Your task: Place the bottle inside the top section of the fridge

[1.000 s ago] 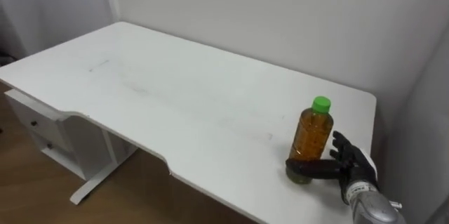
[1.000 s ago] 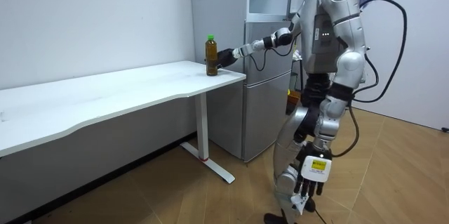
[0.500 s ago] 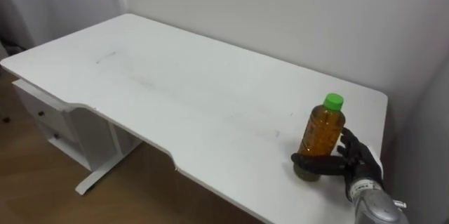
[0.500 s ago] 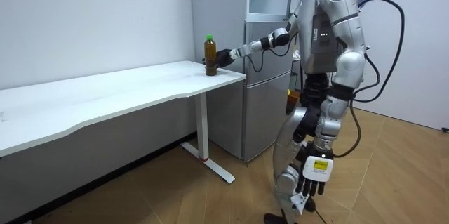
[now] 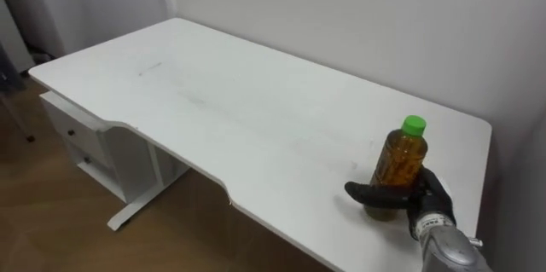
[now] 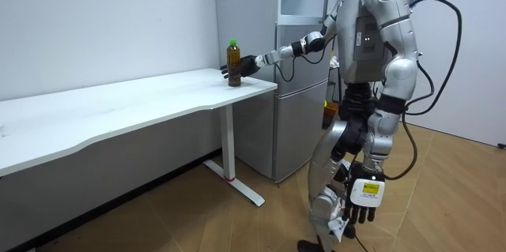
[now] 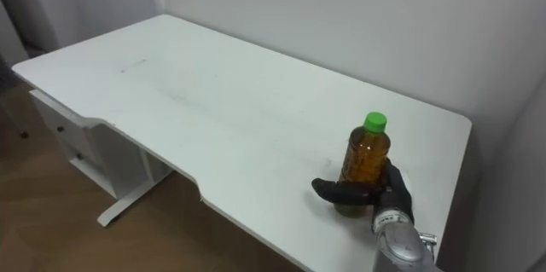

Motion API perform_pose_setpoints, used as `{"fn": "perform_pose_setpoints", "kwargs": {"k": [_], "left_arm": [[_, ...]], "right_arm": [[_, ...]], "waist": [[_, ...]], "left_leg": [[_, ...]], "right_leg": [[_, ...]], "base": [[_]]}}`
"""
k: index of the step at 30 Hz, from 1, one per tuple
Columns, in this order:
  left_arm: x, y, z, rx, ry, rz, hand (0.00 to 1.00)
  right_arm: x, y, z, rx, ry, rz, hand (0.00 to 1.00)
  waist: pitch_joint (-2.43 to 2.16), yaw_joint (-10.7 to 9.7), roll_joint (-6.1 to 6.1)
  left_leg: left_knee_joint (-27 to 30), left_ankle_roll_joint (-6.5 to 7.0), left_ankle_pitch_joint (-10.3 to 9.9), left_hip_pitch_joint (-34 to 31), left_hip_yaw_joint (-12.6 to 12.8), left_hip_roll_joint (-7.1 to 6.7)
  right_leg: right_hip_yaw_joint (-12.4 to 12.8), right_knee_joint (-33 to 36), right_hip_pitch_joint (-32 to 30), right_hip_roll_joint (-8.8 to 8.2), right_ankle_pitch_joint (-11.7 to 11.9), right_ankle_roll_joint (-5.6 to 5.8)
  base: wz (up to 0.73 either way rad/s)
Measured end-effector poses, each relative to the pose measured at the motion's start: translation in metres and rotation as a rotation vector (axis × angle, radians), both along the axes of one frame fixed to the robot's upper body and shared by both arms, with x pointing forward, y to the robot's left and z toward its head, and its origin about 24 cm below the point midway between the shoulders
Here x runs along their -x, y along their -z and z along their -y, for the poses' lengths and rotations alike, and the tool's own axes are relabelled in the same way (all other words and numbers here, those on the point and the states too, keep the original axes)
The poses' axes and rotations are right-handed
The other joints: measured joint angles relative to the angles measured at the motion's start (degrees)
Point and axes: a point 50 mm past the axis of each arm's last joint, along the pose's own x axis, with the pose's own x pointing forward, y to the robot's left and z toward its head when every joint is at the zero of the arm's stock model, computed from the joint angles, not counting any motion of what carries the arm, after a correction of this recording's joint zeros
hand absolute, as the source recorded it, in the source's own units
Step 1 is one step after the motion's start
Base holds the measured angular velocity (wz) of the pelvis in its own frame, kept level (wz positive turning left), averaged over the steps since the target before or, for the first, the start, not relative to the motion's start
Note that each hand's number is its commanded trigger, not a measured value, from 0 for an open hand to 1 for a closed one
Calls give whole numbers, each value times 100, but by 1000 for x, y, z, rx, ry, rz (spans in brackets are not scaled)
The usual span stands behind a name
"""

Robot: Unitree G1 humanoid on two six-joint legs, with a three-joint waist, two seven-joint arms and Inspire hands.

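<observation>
One bottle (image 5: 399, 163) is on record: amber liquid, green cap (image 5: 414, 124), standing upright on the white bench (image 5: 222, 101) with its base on the surface. The right hand (image 5: 429, 202) is open round its lower body. The thumb reaches across the front, to the left of the palm, and the fingers reach behind, so the bottle sits between them with its cap well above the hand. The grasp point is near the bench's right end. Most of the bench top stretches away to the left of the hand, and its front edge lies just below it.

In the room view the robot stands upright beside the bench end, right arm stretched out to the bottle. The grey fridge (image 6: 300, 86) stands beyond that arm, to the room view's right of the hand. The left hand (image 6: 360, 204) hangs low at the robot's side, fingers relaxed and holding nothing, well apart from the bottle.
</observation>
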Motion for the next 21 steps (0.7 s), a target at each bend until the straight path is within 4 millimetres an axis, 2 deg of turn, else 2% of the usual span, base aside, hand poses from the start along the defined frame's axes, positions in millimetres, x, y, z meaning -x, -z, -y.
{"fn": "perform_pose_setpoints", "kwargs": {"k": [7,8,9,21], "left_arm": [[-5,-1,0,-4,3,18,0],[-5,-1,0,-5,3,19,0],[-5,-1,0,-5,3,19,0],[-4,0,0,-4,2,12,0]], "right_arm": [[-3,-5,-4,-3,-29,16,0],[-3,-5,-4,-1,-29,15,47],[-3,-5,-4,-3,-28,16,100],[-3,-3,-6,-27,-62,10,100]], "waist": [[-5,37,100],[-6,66,109],[-9,74,114],[-7,129,129]], "left_leg": [[-13,-1,-1,2,-9,1],[-15,-1,0,3,-10,1],[-16,-1,0,3,-11,0],[-17,-1,0,15,-16,-2]], "right_leg": [[-2,0,-5,2,0,0],[-3,1,-6,2,0,0],[-4,3,-5,1,0,0],[0,19,6,-3,0,0]], "base": [[0],[0],[0],[0]]}}
